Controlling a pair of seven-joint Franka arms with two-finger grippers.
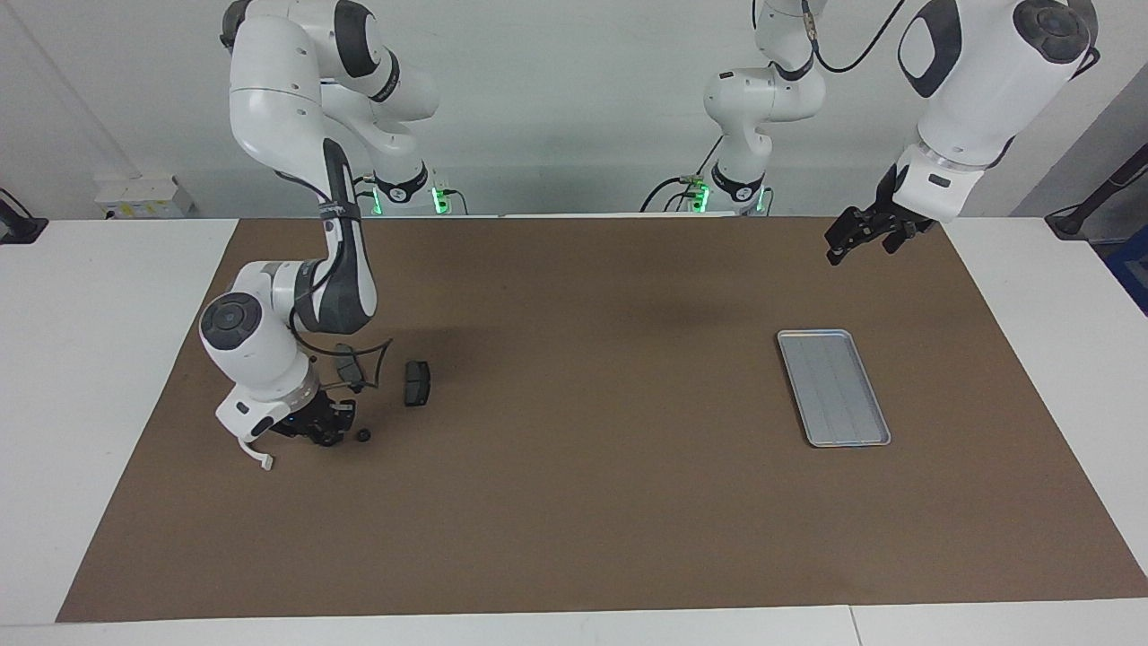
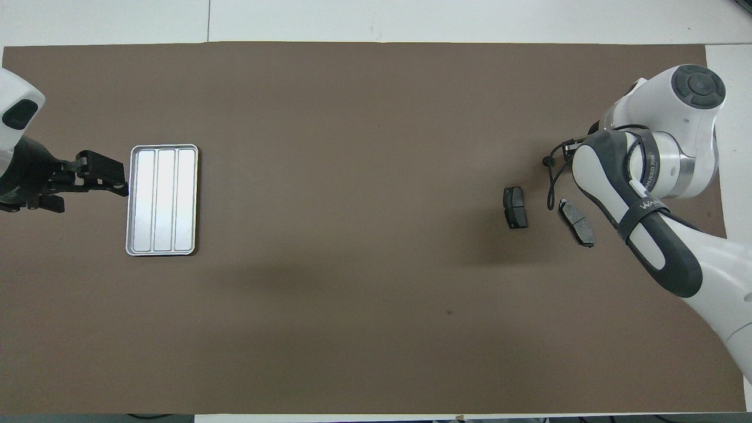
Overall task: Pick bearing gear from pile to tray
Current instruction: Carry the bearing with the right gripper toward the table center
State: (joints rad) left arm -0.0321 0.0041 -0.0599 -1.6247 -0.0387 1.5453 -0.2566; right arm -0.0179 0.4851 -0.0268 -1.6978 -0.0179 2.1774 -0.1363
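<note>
The pile lies at the right arm's end of the mat. It holds two dark grey brake pads (image 1: 417, 383) (image 1: 350, 366) and a tiny black round piece (image 1: 363, 435). A white curved bracket (image 1: 256, 453) shows beside the wrist. My right gripper (image 1: 321, 431) is low over the pile's small black pieces, which its fingers partly hide. In the overhead view the arm hides the gripper, and both pads (image 2: 515, 207) (image 2: 577, 222) show. The silver tray (image 1: 834, 386) (image 2: 163, 200) lies empty at the left arm's end. My left gripper (image 1: 845, 244) (image 2: 111, 179) waits in the air beside the tray.
A brown mat (image 1: 583, 502) covers most of the white table (image 1: 90, 359). A thin black cable (image 2: 550, 176) loops off the right arm's wrist over the mat, near the brake pads.
</note>
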